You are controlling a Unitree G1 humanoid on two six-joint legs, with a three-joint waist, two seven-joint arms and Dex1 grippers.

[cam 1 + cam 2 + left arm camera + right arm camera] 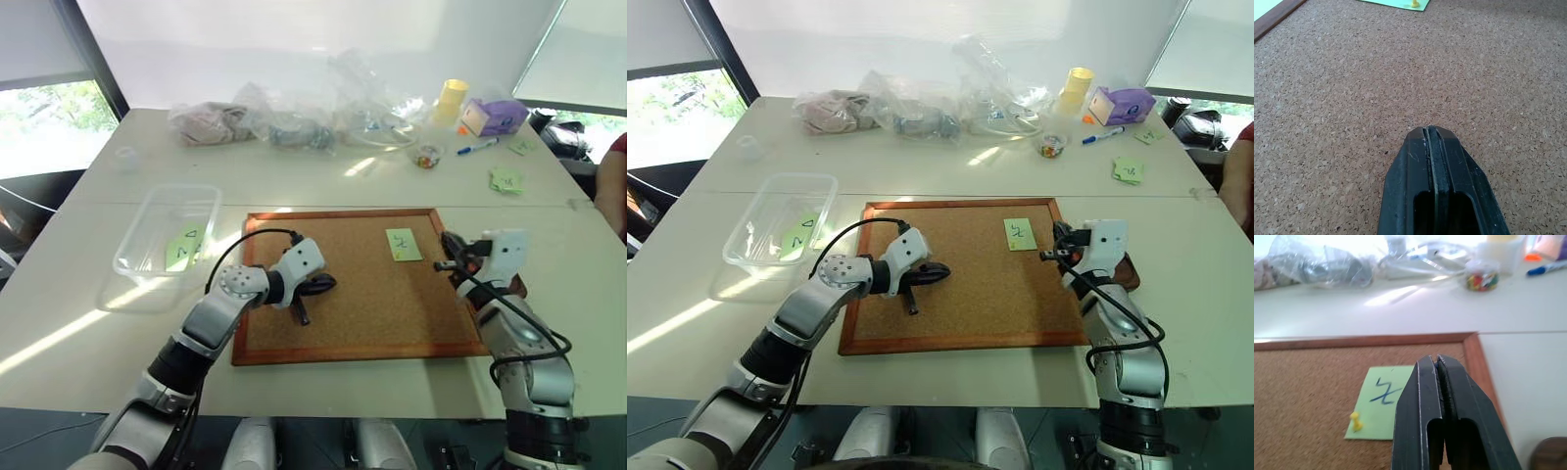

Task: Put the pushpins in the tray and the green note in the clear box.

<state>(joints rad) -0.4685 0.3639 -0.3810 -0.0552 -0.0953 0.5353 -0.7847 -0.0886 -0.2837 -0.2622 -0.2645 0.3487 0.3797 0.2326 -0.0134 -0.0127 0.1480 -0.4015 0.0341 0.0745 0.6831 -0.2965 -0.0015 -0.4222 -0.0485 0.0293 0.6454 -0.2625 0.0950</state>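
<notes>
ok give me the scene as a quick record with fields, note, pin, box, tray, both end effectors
green note: green note with the squiggle lies on the corkboard, near its far right corner
pushpin: yellow pushpin stuck in the note's corner
clear box: clear box left of the corkboard, holding a triangle-marked note
tray: brown tray right of the corkboard, mostly hidden by the right arm
left end effector: shut, low over bare cork
right end effector: shut, holds nothing I can see, near the note
</notes>
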